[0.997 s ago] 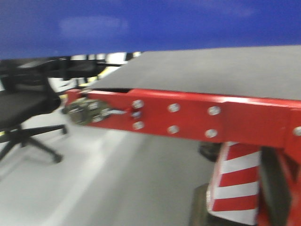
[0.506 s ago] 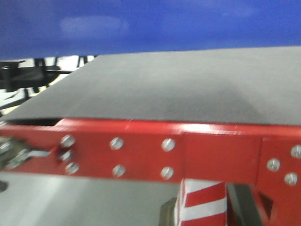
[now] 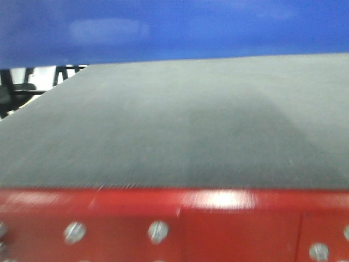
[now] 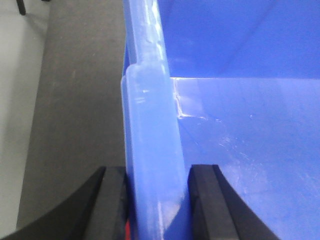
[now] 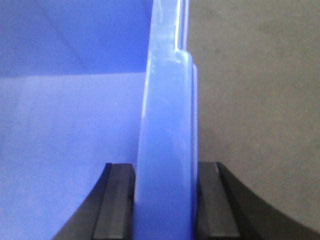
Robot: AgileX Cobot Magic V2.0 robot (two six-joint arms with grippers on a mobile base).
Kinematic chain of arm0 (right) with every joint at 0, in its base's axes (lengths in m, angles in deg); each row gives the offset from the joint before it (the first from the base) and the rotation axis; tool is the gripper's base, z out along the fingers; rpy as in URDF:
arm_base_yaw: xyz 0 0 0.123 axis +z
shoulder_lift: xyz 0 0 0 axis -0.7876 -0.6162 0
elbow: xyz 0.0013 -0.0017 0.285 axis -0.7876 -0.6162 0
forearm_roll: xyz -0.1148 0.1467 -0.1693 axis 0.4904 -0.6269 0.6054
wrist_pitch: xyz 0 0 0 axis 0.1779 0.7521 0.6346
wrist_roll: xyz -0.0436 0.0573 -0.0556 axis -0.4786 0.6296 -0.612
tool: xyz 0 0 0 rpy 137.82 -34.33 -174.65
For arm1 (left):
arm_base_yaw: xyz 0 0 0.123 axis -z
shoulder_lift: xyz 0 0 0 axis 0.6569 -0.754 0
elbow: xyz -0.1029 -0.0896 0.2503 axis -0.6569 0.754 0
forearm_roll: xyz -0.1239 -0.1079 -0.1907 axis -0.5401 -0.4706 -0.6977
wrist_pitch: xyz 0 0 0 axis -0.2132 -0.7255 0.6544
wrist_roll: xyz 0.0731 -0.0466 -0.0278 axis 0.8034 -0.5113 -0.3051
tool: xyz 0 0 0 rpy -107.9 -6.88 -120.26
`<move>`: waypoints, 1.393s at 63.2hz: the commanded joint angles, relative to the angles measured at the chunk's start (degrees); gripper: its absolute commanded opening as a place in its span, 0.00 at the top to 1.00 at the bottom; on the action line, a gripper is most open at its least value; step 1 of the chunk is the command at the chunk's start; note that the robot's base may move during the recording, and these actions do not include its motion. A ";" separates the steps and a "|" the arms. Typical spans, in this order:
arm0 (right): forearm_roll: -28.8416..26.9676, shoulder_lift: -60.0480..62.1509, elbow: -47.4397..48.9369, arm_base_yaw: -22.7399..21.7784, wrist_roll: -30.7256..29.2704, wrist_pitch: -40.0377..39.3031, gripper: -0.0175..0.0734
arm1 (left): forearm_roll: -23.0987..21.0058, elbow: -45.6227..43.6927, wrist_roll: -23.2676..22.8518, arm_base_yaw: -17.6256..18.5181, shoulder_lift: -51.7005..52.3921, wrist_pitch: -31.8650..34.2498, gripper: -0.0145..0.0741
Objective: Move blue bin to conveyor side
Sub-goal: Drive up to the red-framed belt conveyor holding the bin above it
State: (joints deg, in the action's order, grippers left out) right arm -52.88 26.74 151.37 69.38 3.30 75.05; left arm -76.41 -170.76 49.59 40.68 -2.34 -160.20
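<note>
The blue bin (image 3: 174,27) fills the top of the front view as a glossy blue band hanging above the dark grey conveyor (image 3: 174,125). In the left wrist view my left gripper (image 4: 156,200) is shut on the blue bin's thick left rim (image 4: 150,140), one black finger (image 4: 112,205) outside the wall and the other inside. My right gripper (image 5: 164,200) is shut on the bin's right rim (image 5: 167,125) in the same way. The bin's blue inside (image 4: 250,150) shows beside each rim, and the conveyor (image 5: 255,100) lies beneath the bin's outer sides.
A red metal frame (image 3: 234,229) with silver screws runs along the conveyor's near edge. At the far left of the front view, dark chair legs (image 3: 11,87) stand on a pale floor. Grey floor (image 4: 17,100) borders the belt in the left wrist view.
The front view has closed in on the conveyor: the red frame dropped to the bottom edge, the belt fills the frame, and the chair and striped post slid out. The bin stays at the top.
</note>
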 commanded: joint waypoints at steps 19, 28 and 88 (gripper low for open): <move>2.30 1.19 0.86 -0.07 -0.66 -5.45 0.90 | 0.57 -0.75 0.69 0.08 0.73 5.23 0.85; 2.30 1.19 0.86 -0.07 -0.66 -5.45 0.90 | 0.57 -0.75 0.69 0.08 0.73 5.23 0.85; 2.30 1.19 0.86 -0.07 -0.66 -5.45 0.90 | 0.57 -0.75 0.69 0.08 0.73 5.23 0.85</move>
State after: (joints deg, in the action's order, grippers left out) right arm -52.88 26.74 151.37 69.38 3.30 75.05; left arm -76.41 -170.76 49.59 40.68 -2.34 -160.20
